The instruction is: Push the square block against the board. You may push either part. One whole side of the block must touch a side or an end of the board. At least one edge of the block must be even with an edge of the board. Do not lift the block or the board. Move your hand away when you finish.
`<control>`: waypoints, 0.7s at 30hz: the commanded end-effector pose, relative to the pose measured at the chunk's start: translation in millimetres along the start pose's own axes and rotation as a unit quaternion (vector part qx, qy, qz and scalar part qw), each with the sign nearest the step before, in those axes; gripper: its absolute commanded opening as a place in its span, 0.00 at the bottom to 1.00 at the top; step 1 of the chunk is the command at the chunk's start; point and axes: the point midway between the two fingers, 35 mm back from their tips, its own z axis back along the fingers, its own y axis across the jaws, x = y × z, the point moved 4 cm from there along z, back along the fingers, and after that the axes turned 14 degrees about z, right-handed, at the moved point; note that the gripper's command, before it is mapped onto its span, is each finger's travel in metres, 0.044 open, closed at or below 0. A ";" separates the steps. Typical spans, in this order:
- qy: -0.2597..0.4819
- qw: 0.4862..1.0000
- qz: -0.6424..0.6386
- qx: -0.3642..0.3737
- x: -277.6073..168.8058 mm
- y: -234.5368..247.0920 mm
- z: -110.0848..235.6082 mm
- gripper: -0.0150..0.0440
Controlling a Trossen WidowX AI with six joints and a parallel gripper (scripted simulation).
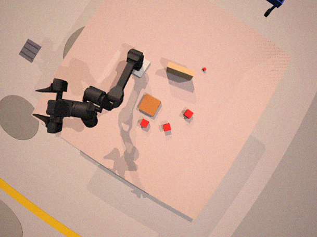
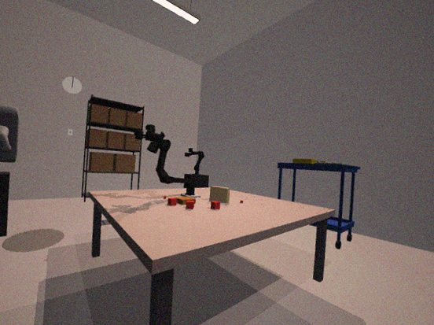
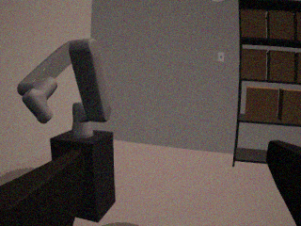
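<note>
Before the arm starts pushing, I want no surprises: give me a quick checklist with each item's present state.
1. Pincer open and holding nothing: ok.
2. Square block lies flat on the table, untouched: ok.
3. Board apart from the block, so pushing is still needed: ok.
4. Straight gap between block and board free of red cubes: ok; the nearest cube sits on the block's other side.
5. Pincer near the block: not ok; it is raised past the table's edge, pointing away.
6. Wrist view shows the block: not ok; only the room.

Block [image 1: 149, 104] near board [image 1: 180, 70], apart, on table [image 1: 205, 156].
</note>
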 end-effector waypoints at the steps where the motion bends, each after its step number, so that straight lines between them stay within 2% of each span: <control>1: 0.000 1.000 0.000 0.000 0.0 0.0 0.0 0.89; 6: -0.010 1.000 -0.004 -0.003 7.3 -9.6 -2.6 0.67; 15: -0.075 0.997 -0.011 -0.022 46.4 -67.7 -5.1 0.26; 21: -0.108 0.992 -0.002 -0.060 64.5 -109.1 -7.1 0.25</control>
